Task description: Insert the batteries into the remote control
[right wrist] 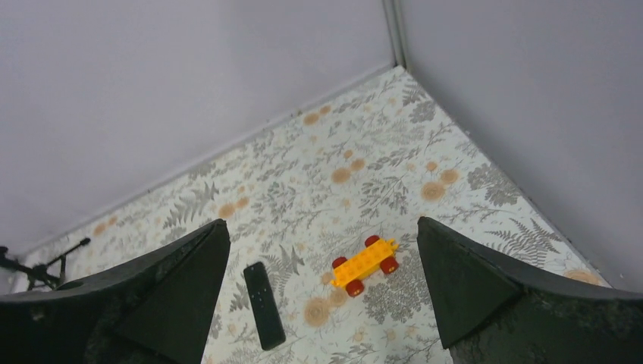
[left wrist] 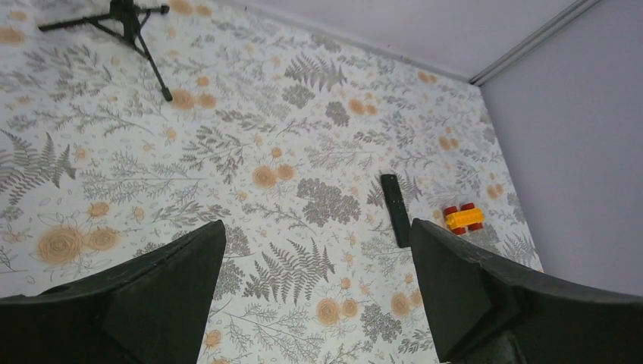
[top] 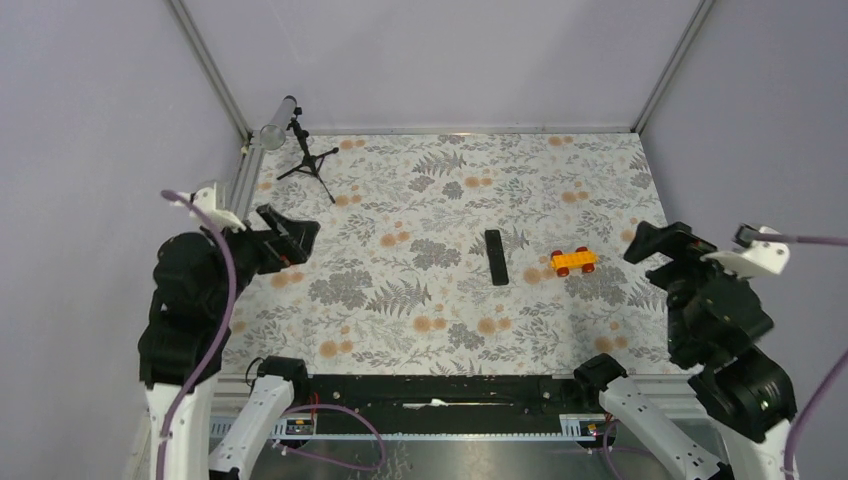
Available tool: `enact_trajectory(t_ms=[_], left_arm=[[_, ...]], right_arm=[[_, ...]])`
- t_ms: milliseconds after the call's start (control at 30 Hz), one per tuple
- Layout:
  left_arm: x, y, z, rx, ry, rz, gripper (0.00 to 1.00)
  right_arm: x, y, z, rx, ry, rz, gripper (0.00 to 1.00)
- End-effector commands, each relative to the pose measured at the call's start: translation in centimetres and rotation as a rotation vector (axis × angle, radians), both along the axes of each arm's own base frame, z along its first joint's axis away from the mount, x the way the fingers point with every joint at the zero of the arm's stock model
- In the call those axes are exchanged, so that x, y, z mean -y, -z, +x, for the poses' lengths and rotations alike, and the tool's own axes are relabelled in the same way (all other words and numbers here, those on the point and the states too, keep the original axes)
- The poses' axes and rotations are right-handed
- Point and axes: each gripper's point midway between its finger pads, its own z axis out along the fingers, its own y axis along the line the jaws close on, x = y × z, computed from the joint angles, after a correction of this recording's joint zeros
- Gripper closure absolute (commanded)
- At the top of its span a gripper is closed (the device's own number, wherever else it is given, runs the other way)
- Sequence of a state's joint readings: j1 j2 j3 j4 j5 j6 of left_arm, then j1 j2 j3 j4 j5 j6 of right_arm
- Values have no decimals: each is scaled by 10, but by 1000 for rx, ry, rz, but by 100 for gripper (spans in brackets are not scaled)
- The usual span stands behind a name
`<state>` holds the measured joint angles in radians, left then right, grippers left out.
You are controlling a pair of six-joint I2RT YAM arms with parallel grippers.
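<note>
- As the top view shows it, the remote [top: 496,257] lies flat on the worktop [top: 420,330], a little right of centre, its long axis running near to far.
- Remote is a slim black bar; nothing rests on it and nothing touches it. Whether its cover is fitted cannot be told.
- Car [top: 574,261], yellow with red wheels, sits just beside the remote on its right, apart from it, its length set crosswise to the remote.
- Tripod [top: 308,160], black, stands near the far left corner, well apart from remote and car; a pale tube on its head leans toward the corner post.
- Worktop carries a pale cloth printed with grey ferns and orange flowers.
- Left fingers [left wrist: 167,280]: released, spread wide, nothing between them; held above the left edge of the worktop, well apart from the remote, which shows through the gap in the wrist view.
- Right fingers [right wrist: 174,280]: released, spread wide, grasping nothing; held above the right edge, remote and car both showing through the gap, neither touched.
</note>
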<state>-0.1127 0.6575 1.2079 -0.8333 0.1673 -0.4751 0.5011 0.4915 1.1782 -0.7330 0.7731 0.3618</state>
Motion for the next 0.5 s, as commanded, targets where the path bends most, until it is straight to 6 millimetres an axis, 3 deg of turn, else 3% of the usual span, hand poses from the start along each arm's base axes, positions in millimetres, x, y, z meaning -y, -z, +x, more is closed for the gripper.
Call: enact_trajectory(t_ms=[0, 233, 467], left_arm=[[-11, -28, -28, 129, -38, 4, 1], [-20, -34, -56, 184, -63, 33, 1], [-29, -33, -62, 175, -98, 55, 1]], right_arm=[[29, -15, -26, 38, 89, -23, 0], [58, -33, -52, 38, 174, -87, 0], [51, -24, -52, 32, 130, -66, 0]])
